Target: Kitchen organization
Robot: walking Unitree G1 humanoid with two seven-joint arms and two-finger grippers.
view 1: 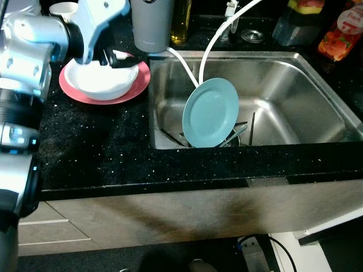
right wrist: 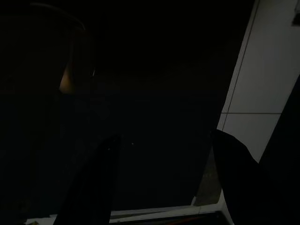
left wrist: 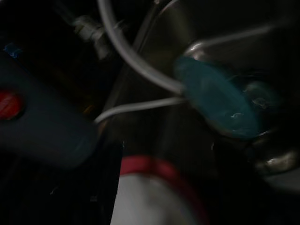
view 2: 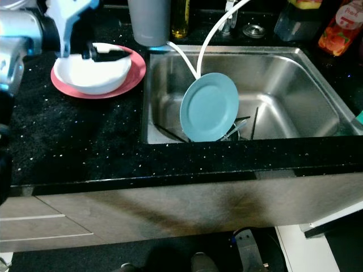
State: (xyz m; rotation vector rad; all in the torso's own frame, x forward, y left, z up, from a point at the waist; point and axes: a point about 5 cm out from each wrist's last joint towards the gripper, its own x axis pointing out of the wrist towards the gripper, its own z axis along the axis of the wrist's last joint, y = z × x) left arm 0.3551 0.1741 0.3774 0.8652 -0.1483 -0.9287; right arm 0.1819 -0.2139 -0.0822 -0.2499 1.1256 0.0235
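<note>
Sink (view 1: pixel 317 96) at frame right holds a teal plate (view 1: pixel 210 113) leaning upright. Upper left, my left gripper (view 1: pixel 113 58) is over the white bowl (view 1: pixel 105 81) on a pink plate (view 1: pixel 133 90); its fingertips are partly hidden. Right gripper (right wrist: pixel 164 178) hangs released in dark.

Counter (view 1: pixel 102 153) runs across the front, with the sink (view 1: pixel 317 96) set into its right part. Bowl (view 1: pixel 105 79) sits on a plate (view 1: pixel 136 85) on the counter, just left of the sink's rear corner. Left claw (view 1: pixel 116 58) at the bowl's far rim. Tumbler (view 1: pixel 152 25) stands behind, at the sink's rear left corner. Second plate (view 1: pixel 210 113) stands on edge in the sink, left of centre, tilted; utensils (view 1: pixel 241 131) lie at its foot. Two hoses (view 1: pixel 207 51) drop into the sink behind it. Bottles (view 1: pixel 340 28) stand at rear right.
</note>
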